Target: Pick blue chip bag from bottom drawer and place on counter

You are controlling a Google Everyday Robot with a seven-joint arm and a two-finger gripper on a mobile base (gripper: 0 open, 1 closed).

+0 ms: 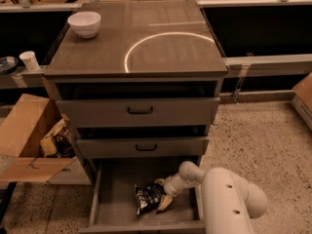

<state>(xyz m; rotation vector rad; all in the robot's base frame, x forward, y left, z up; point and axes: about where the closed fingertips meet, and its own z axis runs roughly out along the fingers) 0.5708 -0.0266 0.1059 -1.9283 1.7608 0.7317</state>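
We judge the task to be at its first step, with the pick not yet made. The wide grey metal bottom drawer (117, 189) stands pulled out, and the small dark-blue glossy foil blue chip bag (147, 199) lies flat on its bare floor, right of the middle and nearer the front edge than the back. The pale, tan-tipped two-finger gripper (163, 193) is down inside the drawer at the bag's right edge, reached in on the bulky white arm (229, 199) from the right. Its jaws stand spread, one tip behind the bag's corner and one in front; we cannot tell whether either tip touches the foil. Nothing is pinched, and the bag is not lifted. The flat dark grey-brown counter (97, 48), the surface marked with a thin white circular line, carries only a round white bowl (84, 23) near its back left corner, so the placing is not done. What is left, as we see it: closing on the bag, lifting it clear of the two shut grey drawer fronts (139, 111) above, and setting it on the surface.
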